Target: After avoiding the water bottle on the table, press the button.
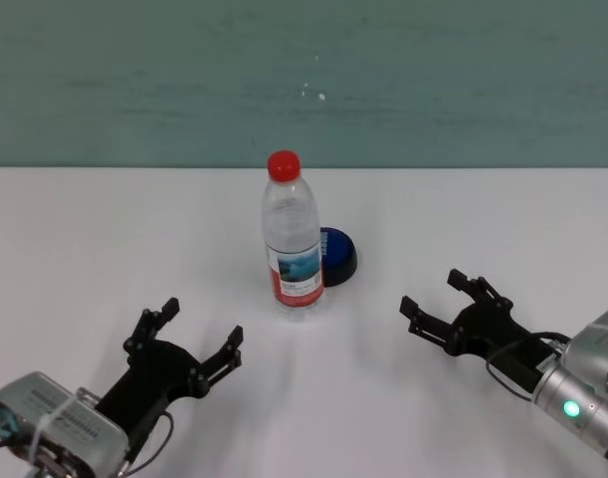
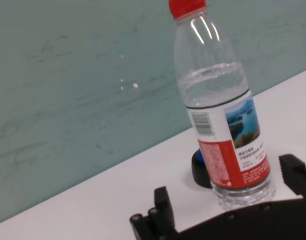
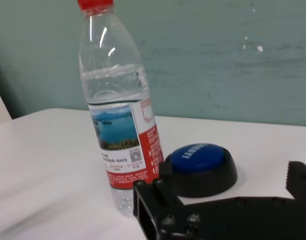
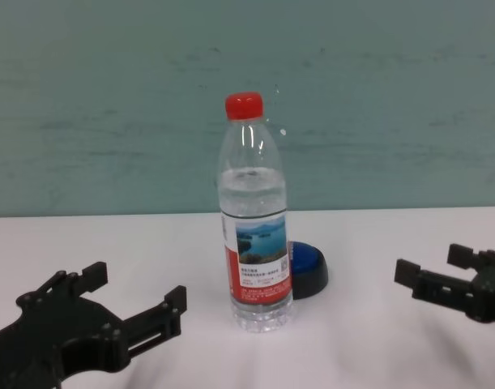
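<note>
The water bottle [image 1: 291, 239] stands upright mid-table, clear with a red cap and a red-and-white lake label; it also shows in the chest view [image 4: 256, 219], left wrist view [image 2: 220, 110] and right wrist view [image 3: 120, 110]. The blue button [image 1: 337, 256] on its black base sits just behind and right of the bottle, partly hidden by it in the chest view [image 4: 309, 270], plain in the right wrist view [image 3: 200, 167]. My left gripper [image 1: 191, 339] is open and empty, near-left of the bottle. My right gripper [image 1: 441, 299] is open and empty, to the right of the button.
The white table [image 1: 104, 239] runs wide on both sides to a teal wall [image 1: 304, 80] behind it. Nothing else stands on the table.
</note>
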Robot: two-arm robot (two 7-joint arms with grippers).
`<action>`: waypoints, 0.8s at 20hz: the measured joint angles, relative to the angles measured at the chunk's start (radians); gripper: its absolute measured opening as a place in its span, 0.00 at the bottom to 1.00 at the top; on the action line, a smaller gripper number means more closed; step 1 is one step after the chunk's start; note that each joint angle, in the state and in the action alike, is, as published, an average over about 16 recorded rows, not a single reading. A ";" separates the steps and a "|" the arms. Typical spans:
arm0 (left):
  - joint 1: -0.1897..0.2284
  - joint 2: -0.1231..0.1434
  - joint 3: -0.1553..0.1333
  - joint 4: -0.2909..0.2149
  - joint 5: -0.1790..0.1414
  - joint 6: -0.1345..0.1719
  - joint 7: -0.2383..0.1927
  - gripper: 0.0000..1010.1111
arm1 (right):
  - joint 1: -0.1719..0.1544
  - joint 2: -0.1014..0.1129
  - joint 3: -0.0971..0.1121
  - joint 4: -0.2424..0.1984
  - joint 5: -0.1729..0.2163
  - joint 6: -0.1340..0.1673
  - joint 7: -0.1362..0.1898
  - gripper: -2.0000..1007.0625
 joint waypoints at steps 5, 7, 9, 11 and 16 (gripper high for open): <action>0.000 0.000 0.000 0.000 0.000 0.000 0.000 0.99 | -0.001 0.001 0.004 -0.008 0.017 0.001 0.012 1.00; 0.000 0.000 0.000 0.000 0.000 0.000 0.000 0.99 | -0.002 0.003 0.006 -0.012 0.026 0.002 0.017 1.00; 0.000 0.000 0.000 0.000 0.000 0.000 0.000 0.99 | -0.003 0.004 0.006 -0.016 0.035 0.003 0.022 1.00; 0.000 0.000 0.000 0.000 0.000 0.000 0.000 0.99 | -0.003 0.006 0.005 -0.020 0.045 0.004 0.027 1.00; 0.000 0.000 0.000 0.000 0.000 0.000 0.000 0.99 | -0.005 0.013 0.000 -0.026 0.060 0.004 0.033 1.00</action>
